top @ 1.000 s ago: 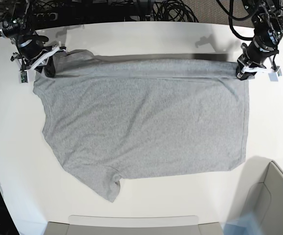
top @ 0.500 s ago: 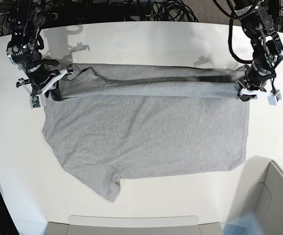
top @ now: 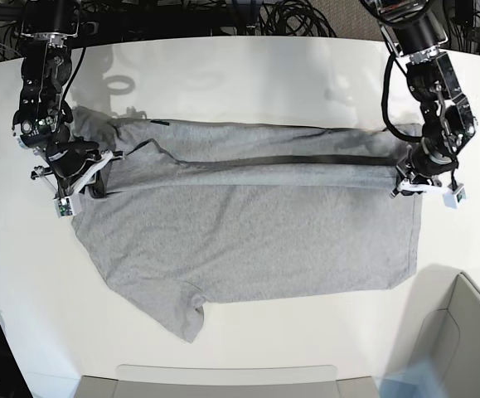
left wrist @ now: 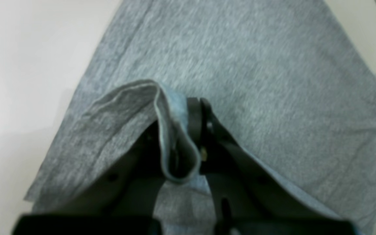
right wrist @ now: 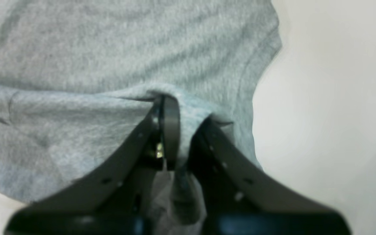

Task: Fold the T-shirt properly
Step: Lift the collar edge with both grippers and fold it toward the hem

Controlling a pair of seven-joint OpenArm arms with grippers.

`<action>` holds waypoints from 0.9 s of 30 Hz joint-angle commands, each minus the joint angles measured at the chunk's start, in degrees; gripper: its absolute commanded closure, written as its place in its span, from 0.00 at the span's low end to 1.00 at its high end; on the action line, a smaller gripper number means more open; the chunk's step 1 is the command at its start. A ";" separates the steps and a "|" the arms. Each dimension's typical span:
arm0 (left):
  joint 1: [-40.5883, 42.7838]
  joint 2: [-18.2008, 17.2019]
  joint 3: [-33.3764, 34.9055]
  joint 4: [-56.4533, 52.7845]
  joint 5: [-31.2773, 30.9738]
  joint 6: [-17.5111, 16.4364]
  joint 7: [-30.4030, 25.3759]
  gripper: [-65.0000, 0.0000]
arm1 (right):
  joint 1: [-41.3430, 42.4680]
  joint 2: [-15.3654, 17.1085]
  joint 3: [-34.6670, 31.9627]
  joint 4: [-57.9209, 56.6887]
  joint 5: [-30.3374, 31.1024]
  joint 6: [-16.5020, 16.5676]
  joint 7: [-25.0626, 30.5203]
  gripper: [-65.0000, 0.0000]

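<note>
The heather-grey T-shirt [top: 248, 232] lies spread on the white table, plain side up, its far long edge lifted and folded toward the front. My left gripper [top: 405, 184], on the right in the base view, is shut on the shirt's hem corner; the left wrist view shows the fabric [left wrist: 162, 130] pinched between the black fingers [left wrist: 196, 124]. My right gripper [top: 90, 184], on the left in the base view, is shut on the shoulder edge; the right wrist view shows the cloth [right wrist: 188, 107] between its fingers [right wrist: 170, 124]. One sleeve [top: 181, 311] points toward the front.
The white table [top: 248, 75] has a curved far edge with black cables [top: 289, 16] behind it. A grey bin [top: 455, 340] stands at the front right corner and a grey tray edge [top: 223, 377] lies along the front.
Both grippers have moved toward the front of the table carrying the shirt's far edge, so the folded band over the shirt has grown wider.
</note>
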 commanded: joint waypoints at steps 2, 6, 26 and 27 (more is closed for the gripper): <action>-2.64 -2.23 -0.14 -0.82 -0.20 -0.18 -1.11 1.00 | 2.84 1.01 0.26 0.12 0.18 -0.03 1.45 1.00; -5.72 -2.93 -0.05 -4.95 -0.20 -0.18 -1.29 1.00 | 6.62 1.10 -0.80 -2.87 0.18 -0.03 1.45 1.00; -7.56 -4.42 4.52 -8.30 -0.37 0.17 -4.54 0.74 | 12.07 2.15 -3.96 -8.76 0.62 -0.03 4.79 0.53; -7.48 -4.42 4.52 -7.15 -0.37 0.17 -4.46 0.74 | 11.46 2.68 -3.61 -7.79 0.62 -0.03 4.71 0.53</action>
